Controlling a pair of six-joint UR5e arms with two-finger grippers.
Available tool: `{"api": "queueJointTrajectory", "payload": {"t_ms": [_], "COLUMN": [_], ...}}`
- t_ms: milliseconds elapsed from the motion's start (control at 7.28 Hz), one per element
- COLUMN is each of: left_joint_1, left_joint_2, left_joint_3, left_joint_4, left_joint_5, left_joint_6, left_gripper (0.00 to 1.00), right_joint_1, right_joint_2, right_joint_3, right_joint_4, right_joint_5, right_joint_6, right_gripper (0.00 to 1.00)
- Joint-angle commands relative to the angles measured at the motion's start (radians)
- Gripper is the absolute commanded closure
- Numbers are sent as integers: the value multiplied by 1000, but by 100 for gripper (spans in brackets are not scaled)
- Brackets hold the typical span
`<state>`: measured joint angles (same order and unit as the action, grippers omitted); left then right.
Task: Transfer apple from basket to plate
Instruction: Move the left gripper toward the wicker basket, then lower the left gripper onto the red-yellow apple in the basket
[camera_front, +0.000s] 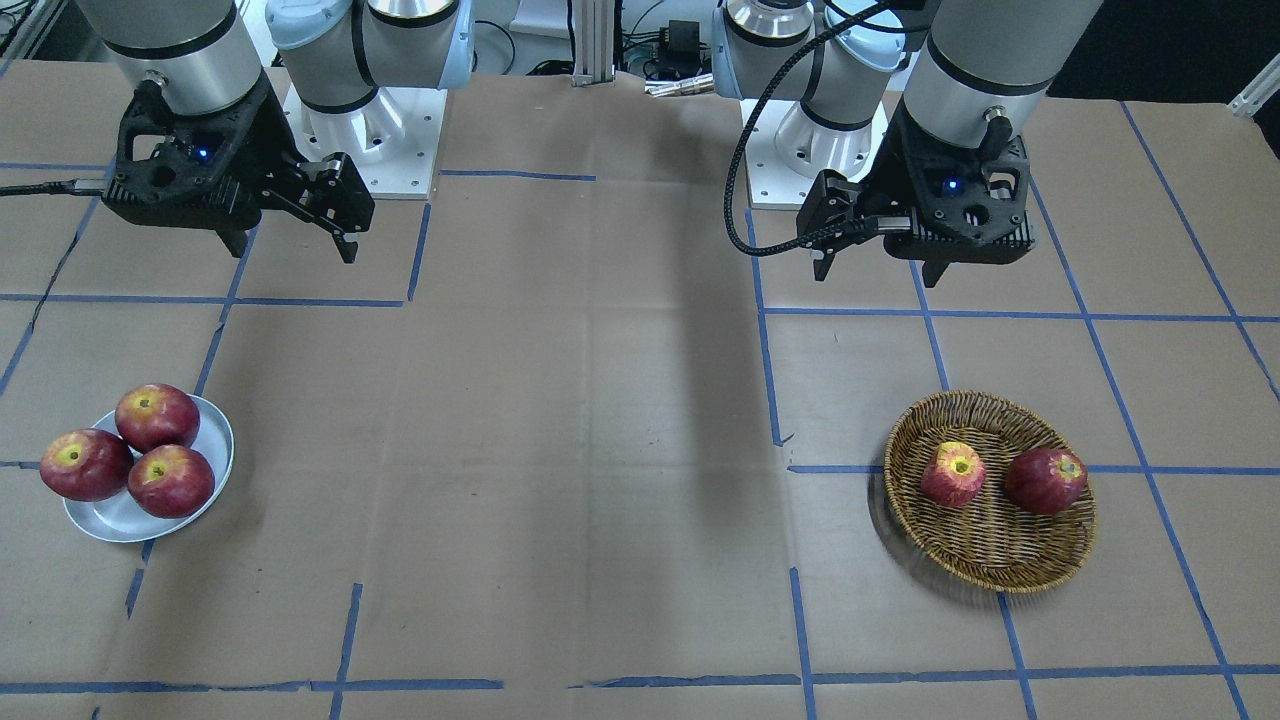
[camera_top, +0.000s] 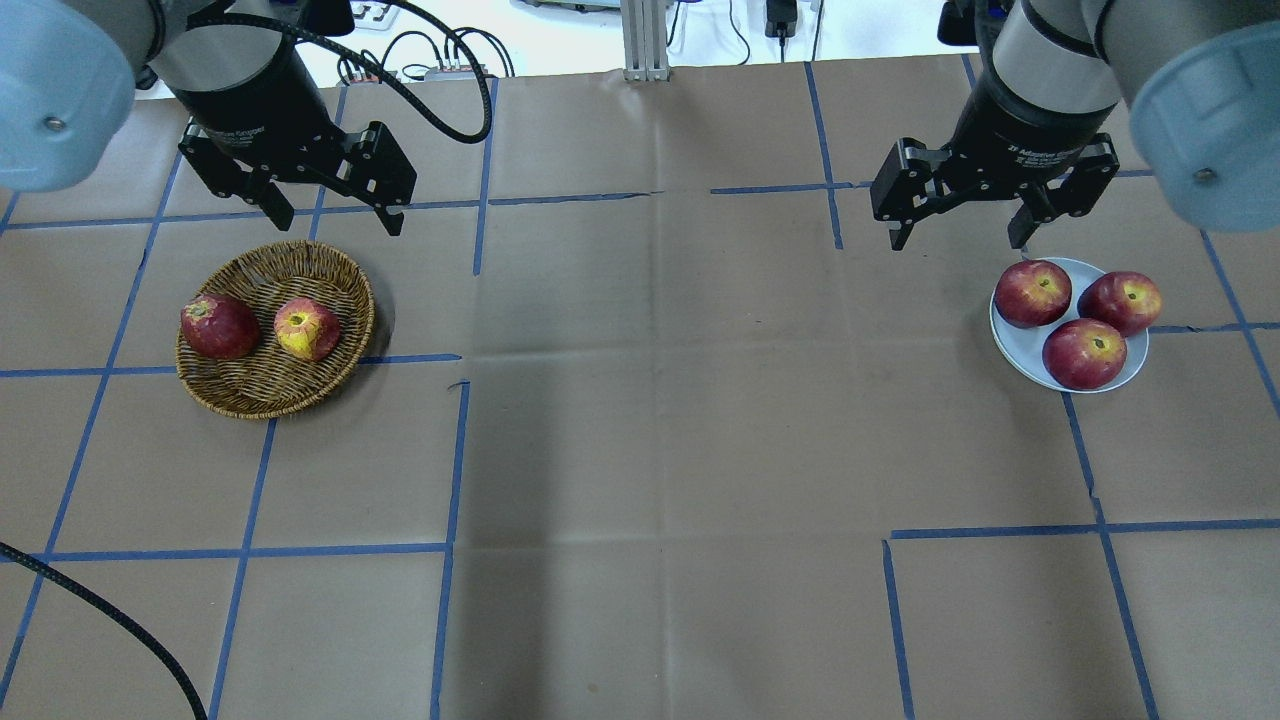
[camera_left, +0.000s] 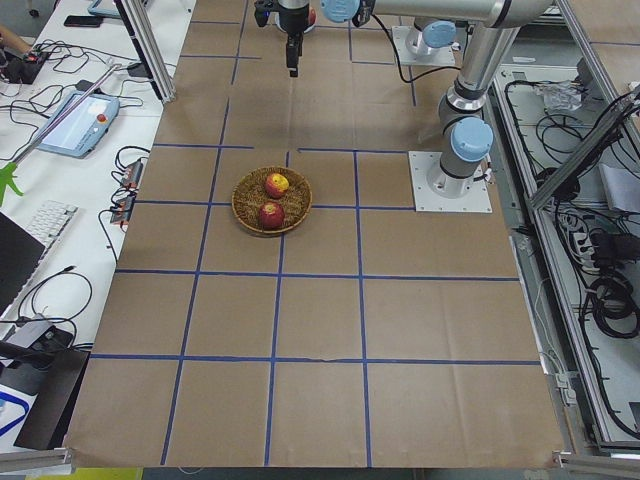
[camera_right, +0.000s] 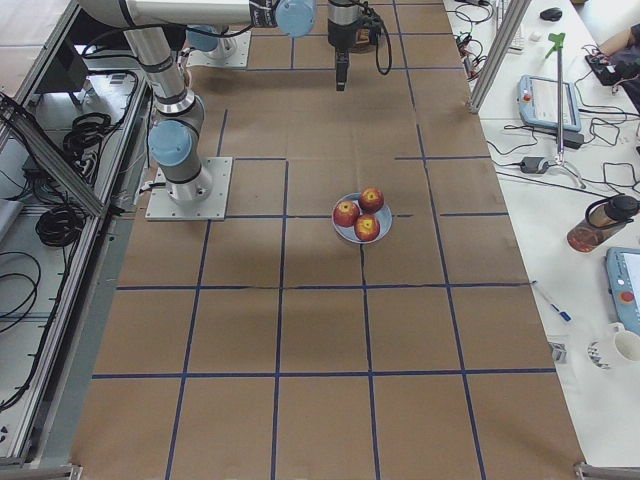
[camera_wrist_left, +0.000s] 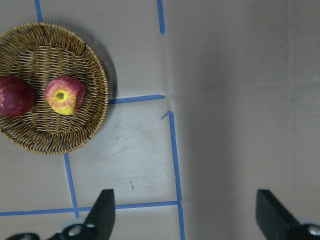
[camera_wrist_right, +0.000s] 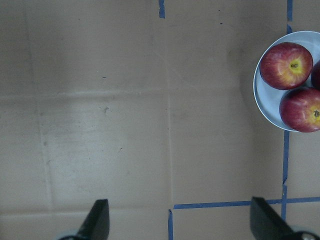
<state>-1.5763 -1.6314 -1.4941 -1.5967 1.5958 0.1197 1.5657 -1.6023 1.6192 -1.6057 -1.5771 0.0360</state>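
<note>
Overhead view, clock directions as seen from behind the robot. The table (camera_top: 640, 400) is covered in brown paper with a grid of blue tape.

The basket (camera_top: 268, 402) lies at the table's 9 o'clock and holds two fruits. The apple (camera_top: 306, 330) sits at the basket's 3 o'clock, stem hollow up and ringed with yellow. A dark apple (camera_top: 218, 326) sits at the basket's 9 o'clock. The two lie just beside each other with a narrow gap between them.

The plate (camera_top: 1012, 346) lies at the table's 3 o'clock, well apart from the basket. It carries three dark red apples (camera_top: 1084, 353) in a tight cluster. The one at its 2 o'clock overhangs the rim.

The left gripper (camera_top: 337, 222) hangs above the table at about 4 o'clock from the basket. Its jaws are spread wide and hold nothing. In the left wrist view the apple (camera_wrist_left: 64, 95) shows at 10 o'clock, far from the fingers (camera_wrist_left: 102, 210).

The right gripper (camera_top: 958, 240) hangs at about 8 o'clock from the plate, its jaws likewise wide and empty. Neither gripper touches anything.
</note>
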Motion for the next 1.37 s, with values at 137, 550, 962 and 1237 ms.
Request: {"api": "queueJointTrajectory", "payload": {"t_ms": [137,550,962,1237], "left_joint_1": [122,205,286,311], "left_joint_2": [-54,-148,-252,-306], "left_joint_3": [-101,-239,-245,-249], "left_joint_4": [163,452,460,526], "left_joint_5": [-4,0,-5,-4], "left_joint_6": [246,469,564,590], "left_gripper": [2,1,2,2], "right_joint_1": [0,0,2,2], "right_joint_2": [-2,-2,-2,-2], "right_joint_3": [1,1,1,1], "right_joint_4": [1,1,1,1], "right_joint_5": [0,0,0,0], "right_joint_6": [-1,-1,-1,-1], "right_gripper": [0,0,0,0]}}
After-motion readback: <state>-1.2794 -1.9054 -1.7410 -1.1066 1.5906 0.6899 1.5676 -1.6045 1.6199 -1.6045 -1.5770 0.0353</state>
